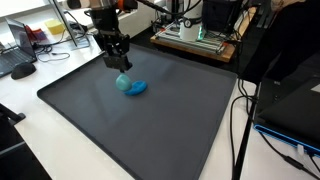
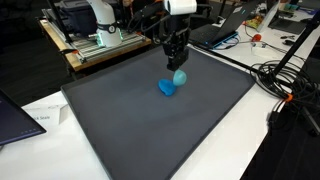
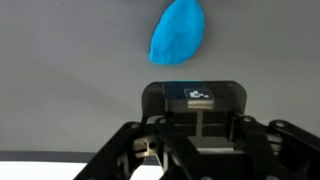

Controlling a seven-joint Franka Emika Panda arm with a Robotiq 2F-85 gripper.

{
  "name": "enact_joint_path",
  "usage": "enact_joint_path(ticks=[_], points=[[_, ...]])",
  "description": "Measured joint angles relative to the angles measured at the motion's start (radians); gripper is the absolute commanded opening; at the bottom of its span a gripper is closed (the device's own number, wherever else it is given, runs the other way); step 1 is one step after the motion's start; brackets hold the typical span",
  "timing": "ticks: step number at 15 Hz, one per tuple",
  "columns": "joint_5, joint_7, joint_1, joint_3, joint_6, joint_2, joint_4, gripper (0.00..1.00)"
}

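Note:
A small blue rounded object [image 1: 131,86] lies on the dark grey mat [image 1: 110,125]. It shows in both exterior views and is separate from a teal ball seen near it. My gripper [image 1: 118,64] holds a black block, the teal ball hanging below it, above the mat, fingers pointing down [image 2: 176,62]. In the wrist view the blue object [image 3: 178,32] lies on the mat ahead of the fingers [image 3: 197,110], apart from them. The fingers are partly open with the black block between them.
The mat covers most of a white table [image 2: 255,130]. Machines and boxes [image 1: 195,30] stand behind the mat's far edge [image 2: 95,40]. Cables [image 2: 290,85] and a black stand [image 1: 275,45] sit off one side. A laptop [image 2: 15,115] lies at a corner.

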Motion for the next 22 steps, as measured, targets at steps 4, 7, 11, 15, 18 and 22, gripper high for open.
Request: enact_joint_path(ticks=[4,7,11,15,18,22], points=[[0.006,-0.004,-0.001,0.000,-0.003,0.002,0.000,0.22],[0.092,-0.088,-0.024,0.002,-0.032,0.009,0.003,0.22],[0.222,-0.236,-0.080,0.004,-0.113,0.015,0.020,0.22],[0.335,-0.353,-0.137,0.003,-0.196,0.042,0.064,0.22],[0.417,-0.437,-0.174,0.003,-0.255,0.082,0.110,0.22],[0.491,-0.514,-0.216,0.003,-0.331,0.152,0.177,0.22]])
